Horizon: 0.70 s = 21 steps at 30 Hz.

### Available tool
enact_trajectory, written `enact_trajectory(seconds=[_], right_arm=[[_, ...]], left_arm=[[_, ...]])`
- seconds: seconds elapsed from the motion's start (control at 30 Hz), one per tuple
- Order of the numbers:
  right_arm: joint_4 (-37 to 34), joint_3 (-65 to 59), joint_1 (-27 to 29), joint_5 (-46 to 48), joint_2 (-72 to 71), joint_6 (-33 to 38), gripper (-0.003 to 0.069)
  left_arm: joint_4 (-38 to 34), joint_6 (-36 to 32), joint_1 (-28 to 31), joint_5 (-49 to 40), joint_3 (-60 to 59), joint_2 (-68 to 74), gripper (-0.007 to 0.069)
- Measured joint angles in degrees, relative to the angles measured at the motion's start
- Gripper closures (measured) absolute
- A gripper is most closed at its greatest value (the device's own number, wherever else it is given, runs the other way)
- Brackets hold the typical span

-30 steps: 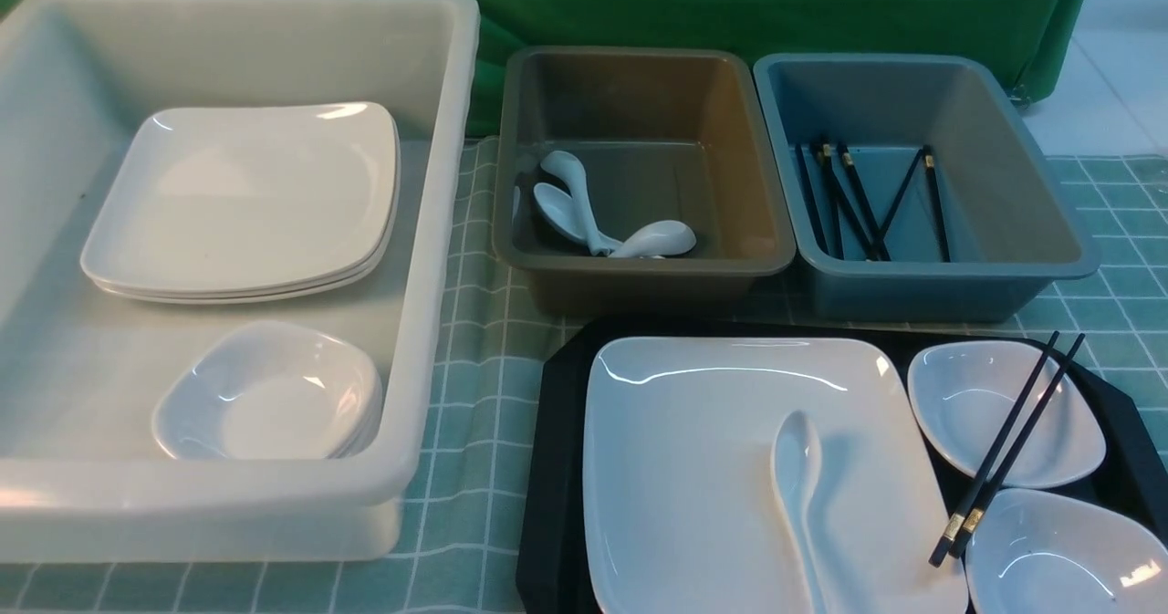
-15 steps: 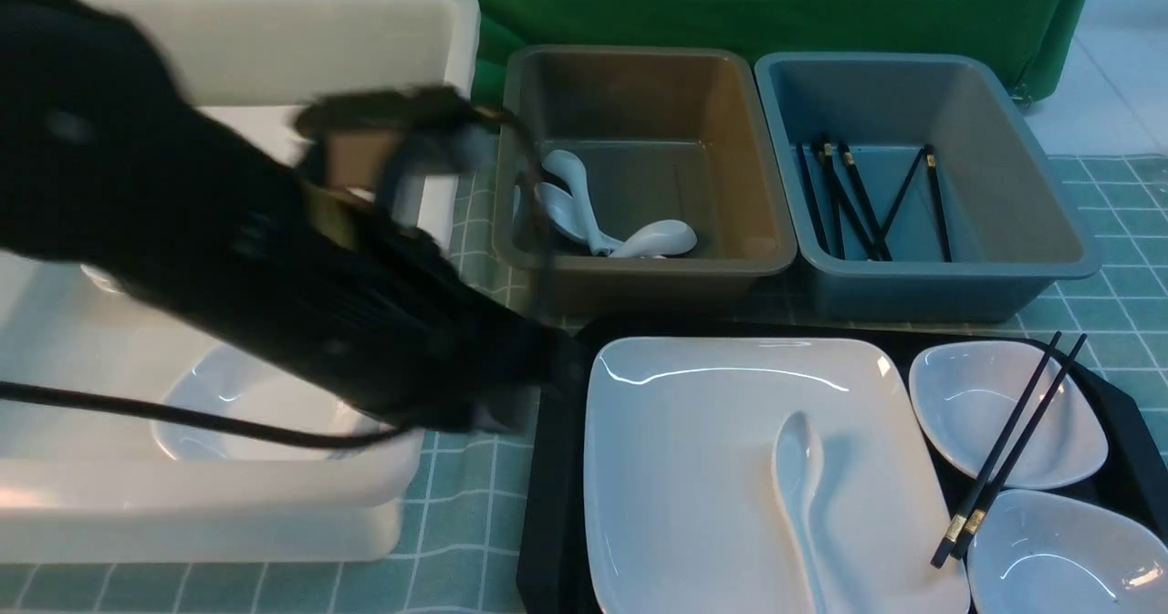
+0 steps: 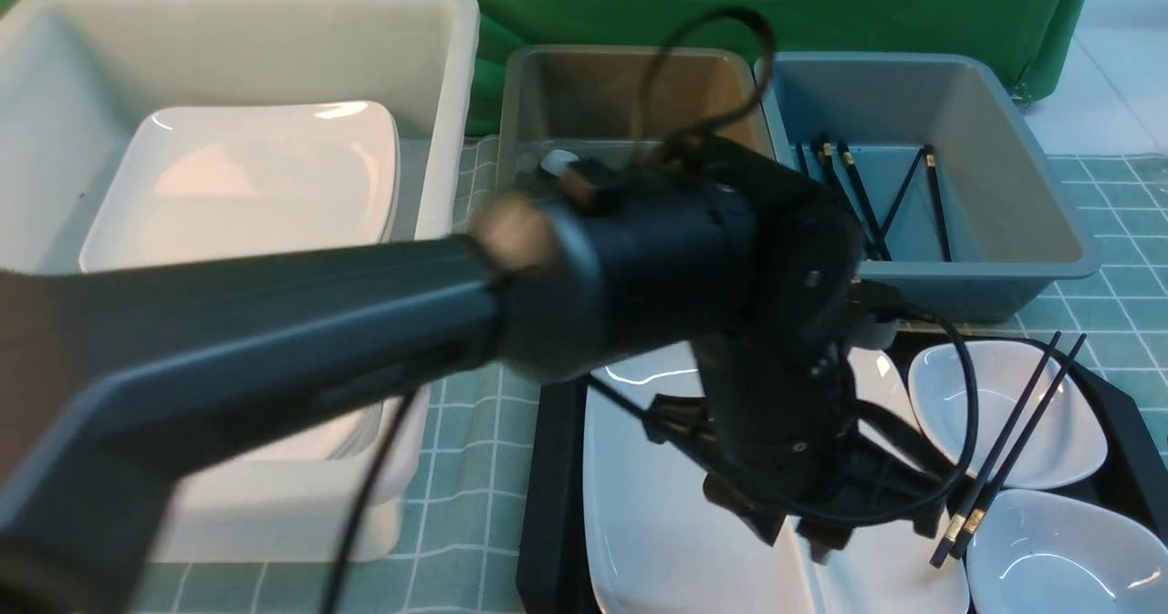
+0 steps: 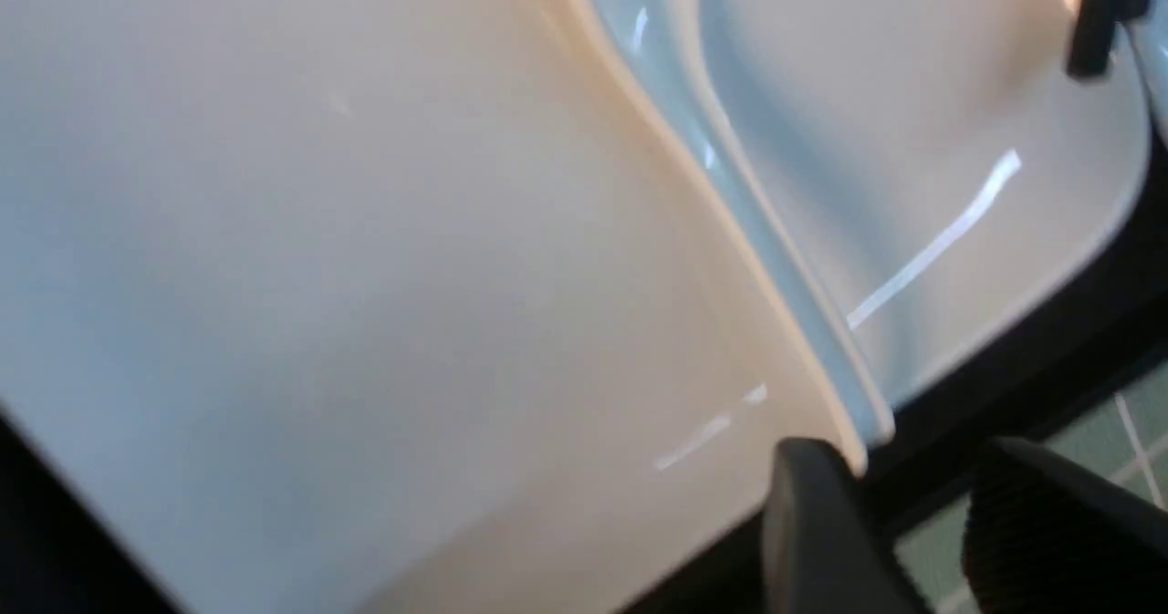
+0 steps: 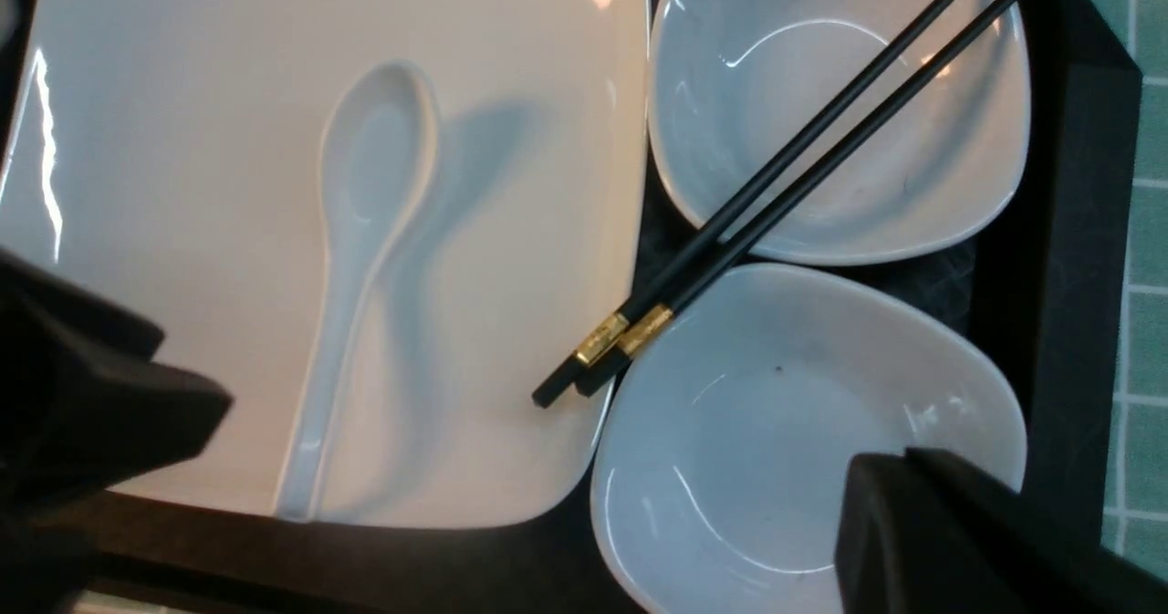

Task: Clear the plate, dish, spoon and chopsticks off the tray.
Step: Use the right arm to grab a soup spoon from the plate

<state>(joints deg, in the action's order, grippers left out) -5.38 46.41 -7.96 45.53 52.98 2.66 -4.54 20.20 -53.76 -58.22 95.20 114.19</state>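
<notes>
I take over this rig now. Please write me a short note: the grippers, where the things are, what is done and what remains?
The left gripper: jaws open, empty, low over the plate, near the spoon.
The right gripper: shut, empty, over the near small dish.
The spoon lies on the plate; the chopsticks lie across the far small dish; all are on the tray.
Done: nothing removed yet.
Left: plate, both dishes, spoon, chopsticks.

A white plate, blurred and very close, fills most of the view, with the spoon lying on it, handle slanting to the plate's rim. Outside that rim runs the black tray, the chopsticks reach the rim with one dark end, and the left gripper has its fingers apart beside the handle's tip
</notes>
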Motion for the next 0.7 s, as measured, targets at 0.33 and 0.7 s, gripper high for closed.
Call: enact_trajectory(seconds=[0.33,0.7], right_arm=[[0.7,0.0,0.0,0.1,0.0,0.2,0.0638],[0.9,0.0,0.0,0.0,0.0,0.2,0.0638]], left_arm=[[-2.1,2.0,0.0,0.0,4.0,9.5,0.0108],[-1.3,2.2,0.1,-0.6,4.4,11.6,0.0493]])
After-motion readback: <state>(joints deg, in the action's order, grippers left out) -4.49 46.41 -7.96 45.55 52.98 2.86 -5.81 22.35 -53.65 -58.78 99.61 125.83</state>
